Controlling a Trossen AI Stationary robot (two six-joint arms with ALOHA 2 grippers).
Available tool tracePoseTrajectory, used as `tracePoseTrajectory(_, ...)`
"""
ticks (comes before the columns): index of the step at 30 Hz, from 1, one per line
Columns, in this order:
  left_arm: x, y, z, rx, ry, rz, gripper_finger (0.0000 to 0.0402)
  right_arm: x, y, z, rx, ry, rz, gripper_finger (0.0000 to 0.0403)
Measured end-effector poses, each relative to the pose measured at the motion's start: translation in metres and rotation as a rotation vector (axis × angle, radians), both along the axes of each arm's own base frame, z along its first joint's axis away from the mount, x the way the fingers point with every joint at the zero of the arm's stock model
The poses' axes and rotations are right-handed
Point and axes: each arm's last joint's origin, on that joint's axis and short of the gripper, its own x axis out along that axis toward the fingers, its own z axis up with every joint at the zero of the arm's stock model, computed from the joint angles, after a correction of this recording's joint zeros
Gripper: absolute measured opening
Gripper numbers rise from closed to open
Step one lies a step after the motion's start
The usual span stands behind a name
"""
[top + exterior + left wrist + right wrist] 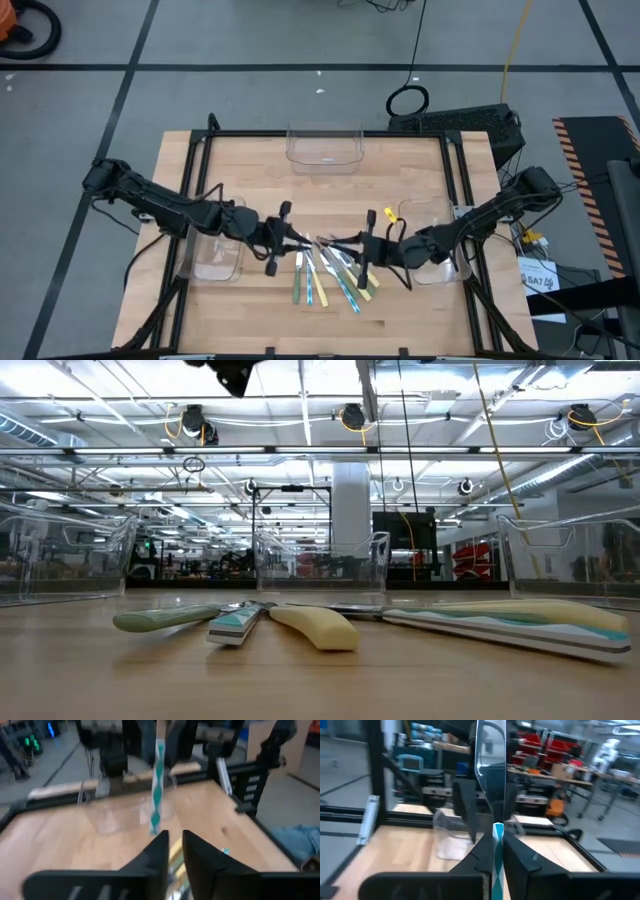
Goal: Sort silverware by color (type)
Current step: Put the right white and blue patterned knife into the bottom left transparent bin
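Several utensils with yellow, green and striped blue handles (335, 275) lie flat in a loose pile on the wooden table (250, 180), near its front middle; they also show in the low view (315, 628). My right gripper (345, 245) is above the pile, shut on a utensil with a teal-and-white striped handle (156, 785) and a silver head (490, 755). My left gripper (175, 845) faces it from the table's left. Its fingers stand a narrow gap apart and hold nothing, just short of the handle's lower end (154, 826). My right gripper pinches the striped handle (497, 837) between its two fingers (520, 855), toward the head end. The fingers come about level from the table's right and lie across the utensil. It stands roughly upright, head up, its handle hanging below the fingers, clear of the table.
A clear bin (325, 148) stands at the far middle, a second (215, 258) under my left arm and a third (432, 250) under my right arm. A black frame (330, 133) borders the table. Bare wood lies between the pile and the far bin.
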Motion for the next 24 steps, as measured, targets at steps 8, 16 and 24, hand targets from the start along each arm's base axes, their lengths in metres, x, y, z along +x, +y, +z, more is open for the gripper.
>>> tracePoseTrajectory(8,0.001,-0.004,0.007,-0.006,-0.081,-0.016,0.0167,-0.004,0.009,0.007,-0.071,-0.057,0.037,0.0017)
tracePoseTrajectory(16,0.014,-0.015,0.001,0.005,-0.18,-0.024,0.0249,-0.006,0.013,0.009,-0.103,-0.07,0.05,0.0018)
tracePoseTrajectory(24,0.031,-0.013,-0.013,0.015,-0.242,0.007,0.0291,-0.007,0.015,0.01,-0.116,-0.081,0.057,0.0018)
